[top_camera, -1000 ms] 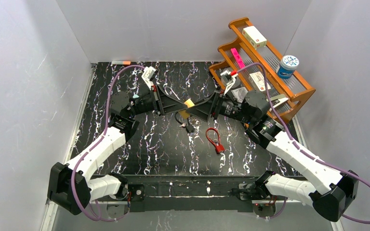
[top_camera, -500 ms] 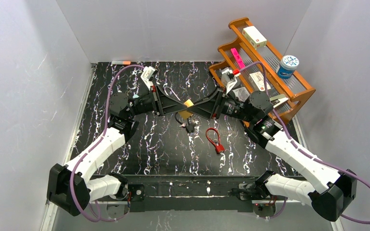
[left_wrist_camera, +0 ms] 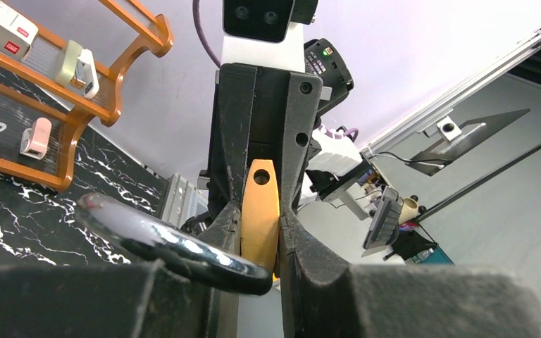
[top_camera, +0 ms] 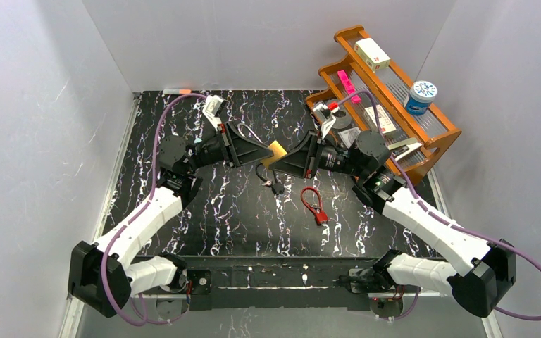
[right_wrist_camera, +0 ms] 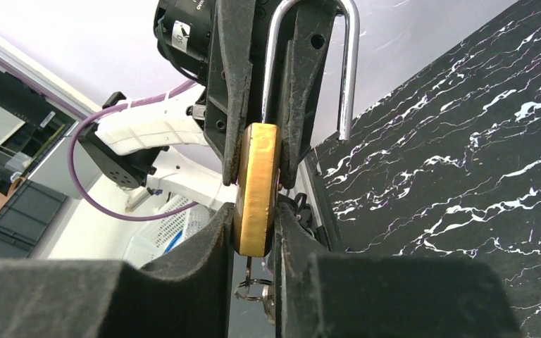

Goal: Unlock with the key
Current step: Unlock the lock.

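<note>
Brass padlock (top_camera: 277, 149) aloft over the marbled table (top_camera: 183, 211), chrome shackle (right_wrist_camera: 351, 70) swung open, key ring (right_wrist_camera: 250, 287) dangling from its underside.

Nothing legible anywhere. Red mark on the white box (top_camera: 372, 53) atop the wooden rack (top_camera: 349, 34): too small to read. Print on the white sticker (right_wrist_camera: 181, 32) on a black arm housing: blurred. Pattern only on the blue jar lid (top_camera: 421, 90).

Padlock (top_camera: 277, 149) btwn L gripper (top_camera: 270, 149) & R gripper (top_camera: 282, 156), keys (top_camera: 273, 184) on table (top_camera: 239, 225) nearer.
</note>
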`<state>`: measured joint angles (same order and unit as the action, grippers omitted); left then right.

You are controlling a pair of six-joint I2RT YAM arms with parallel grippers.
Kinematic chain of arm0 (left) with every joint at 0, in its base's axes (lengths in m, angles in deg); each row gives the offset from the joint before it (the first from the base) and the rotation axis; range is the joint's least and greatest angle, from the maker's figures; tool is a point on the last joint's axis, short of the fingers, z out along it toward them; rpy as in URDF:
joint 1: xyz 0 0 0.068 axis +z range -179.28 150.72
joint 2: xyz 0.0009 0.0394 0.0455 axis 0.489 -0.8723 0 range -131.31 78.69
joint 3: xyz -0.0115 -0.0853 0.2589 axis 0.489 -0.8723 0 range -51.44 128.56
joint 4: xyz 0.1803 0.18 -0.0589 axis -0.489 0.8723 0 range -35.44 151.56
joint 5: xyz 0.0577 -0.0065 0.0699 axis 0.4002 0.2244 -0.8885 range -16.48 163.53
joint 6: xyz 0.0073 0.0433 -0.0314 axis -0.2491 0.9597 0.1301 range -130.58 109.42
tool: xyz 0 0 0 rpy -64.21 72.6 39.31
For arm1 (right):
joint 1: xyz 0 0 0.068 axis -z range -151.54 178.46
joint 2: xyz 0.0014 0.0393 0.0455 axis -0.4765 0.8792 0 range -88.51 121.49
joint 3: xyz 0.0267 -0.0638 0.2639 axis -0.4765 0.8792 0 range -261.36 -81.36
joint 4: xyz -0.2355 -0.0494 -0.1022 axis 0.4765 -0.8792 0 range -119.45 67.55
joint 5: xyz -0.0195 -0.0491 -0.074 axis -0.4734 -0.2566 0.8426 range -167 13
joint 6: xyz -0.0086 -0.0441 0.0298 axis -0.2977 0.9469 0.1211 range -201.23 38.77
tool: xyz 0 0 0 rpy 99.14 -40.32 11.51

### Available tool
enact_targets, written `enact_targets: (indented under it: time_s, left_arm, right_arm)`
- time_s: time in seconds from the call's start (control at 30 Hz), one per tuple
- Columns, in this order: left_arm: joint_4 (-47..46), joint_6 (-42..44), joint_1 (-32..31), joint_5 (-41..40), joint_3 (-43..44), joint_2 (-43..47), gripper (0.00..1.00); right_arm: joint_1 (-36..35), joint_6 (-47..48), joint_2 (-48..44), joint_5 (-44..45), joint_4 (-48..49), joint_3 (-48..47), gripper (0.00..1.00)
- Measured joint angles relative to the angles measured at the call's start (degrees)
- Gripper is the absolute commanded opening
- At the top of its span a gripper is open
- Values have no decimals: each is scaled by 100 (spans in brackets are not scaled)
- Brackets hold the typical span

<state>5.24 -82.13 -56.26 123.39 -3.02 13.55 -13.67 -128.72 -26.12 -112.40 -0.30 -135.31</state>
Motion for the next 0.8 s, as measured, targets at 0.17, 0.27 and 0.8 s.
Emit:
enact_targets:
  time_s: [0.17,0.27,0.8]
  left_arm:
    - [7,52,0,-2,7,31,0]
    - [9,57,0,-17,7,42,0]
    - [11,24,13,-120,-7,94,60]
  right_arm:
    - [0,-31,-2,33,42,0,30]
    - [0,-31,-2,52,79,0,32]
    - [-31,-118,68,166,245,-7,1]
